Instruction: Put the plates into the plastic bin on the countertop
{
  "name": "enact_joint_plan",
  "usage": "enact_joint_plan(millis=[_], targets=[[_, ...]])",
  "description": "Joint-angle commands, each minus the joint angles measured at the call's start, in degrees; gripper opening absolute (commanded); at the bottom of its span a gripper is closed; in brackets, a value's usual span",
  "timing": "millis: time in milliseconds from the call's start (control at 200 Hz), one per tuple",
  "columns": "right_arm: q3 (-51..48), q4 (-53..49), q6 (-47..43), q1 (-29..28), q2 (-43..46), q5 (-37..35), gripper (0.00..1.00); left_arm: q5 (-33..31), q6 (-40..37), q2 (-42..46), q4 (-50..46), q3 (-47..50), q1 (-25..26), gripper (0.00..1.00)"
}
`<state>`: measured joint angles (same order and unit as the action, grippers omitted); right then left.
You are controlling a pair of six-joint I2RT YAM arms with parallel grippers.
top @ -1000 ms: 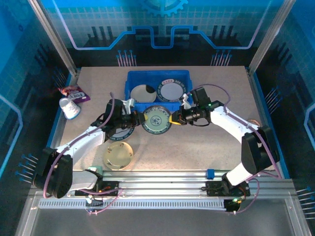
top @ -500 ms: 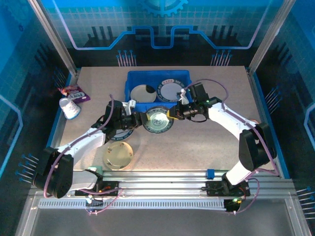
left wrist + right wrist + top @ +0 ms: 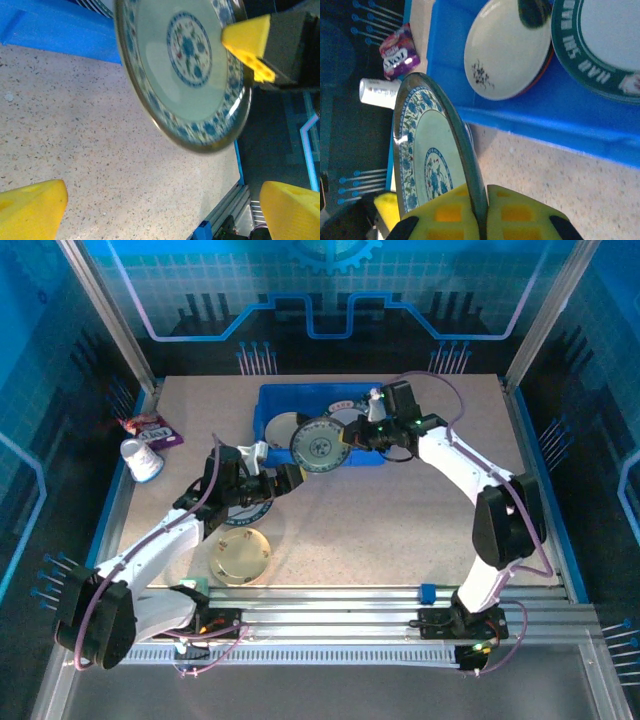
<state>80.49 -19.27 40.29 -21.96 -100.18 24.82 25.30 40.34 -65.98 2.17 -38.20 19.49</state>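
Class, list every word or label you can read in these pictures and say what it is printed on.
"HAN": white letters on the dark green rim of a plate in the plastic bin; the neighbouring letters are unclear.
Purple packet: white lettering, too blurred to read.
White cup: print too small to read.

Open countertop [image 3: 400,520] centre-right; tilted plate [image 3: 318,447] across the plastic bin [image 3: 320,389] mouth

Top external: high, from near edge, looking down across countertop [image 3: 400,520]. Wrist cameras: close-up, sharing patterned plate [image 3: 190,75], bin [image 3: 535,122].
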Motion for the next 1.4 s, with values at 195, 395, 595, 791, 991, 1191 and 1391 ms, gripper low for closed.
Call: enact_joint_plan(millis=[195, 395, 595, 791, 991, 1191, 1391], targets=[[8.79, 7.25, 5.50, 0.49, -9.70, -3.32, 0.00, -0.22, -0.06, 0.84, 0.46, 0.62, -0.61, 0.99], [16.61, 5.75, 5.82, -0.02, -17.18, -4.12, 0.00, -1.23, 0.25, 2.61, -0.37, 1.85, -1.01, 0.99], [23.18, 4.40, 5.66, -0.75, -23.76, -5.57, 0.00, -1.44, 0.36, 3.74, -1.56, 2.07, -2.11, 0.99], [30.16, 2.24, 4.96, -1.73, -29.69, -6.71, 0.00, -0.80, 0.18, 4.42, -2.64, 2.28, -3.08, 0.99], [38.26, -2.26, 3.29, -2.90, -35.65, -8.28, 0.00, -1.05, -0.44, 5.50, -4.28, 2.51, -3.84, 0.99], [45.61, -7.12, 1.63, -4.05, -40.22, -10.65, 0.03, -0.93, -0.32, 5.86, -4.85, 2.49, -4.19, 0.99], [50.26, -9.22, 1.58, -4.67, -43.69, -10.89, 0.10, -0.95, -0.79, 5.99, -5.43, 2.60, -4.37, 0.99]])
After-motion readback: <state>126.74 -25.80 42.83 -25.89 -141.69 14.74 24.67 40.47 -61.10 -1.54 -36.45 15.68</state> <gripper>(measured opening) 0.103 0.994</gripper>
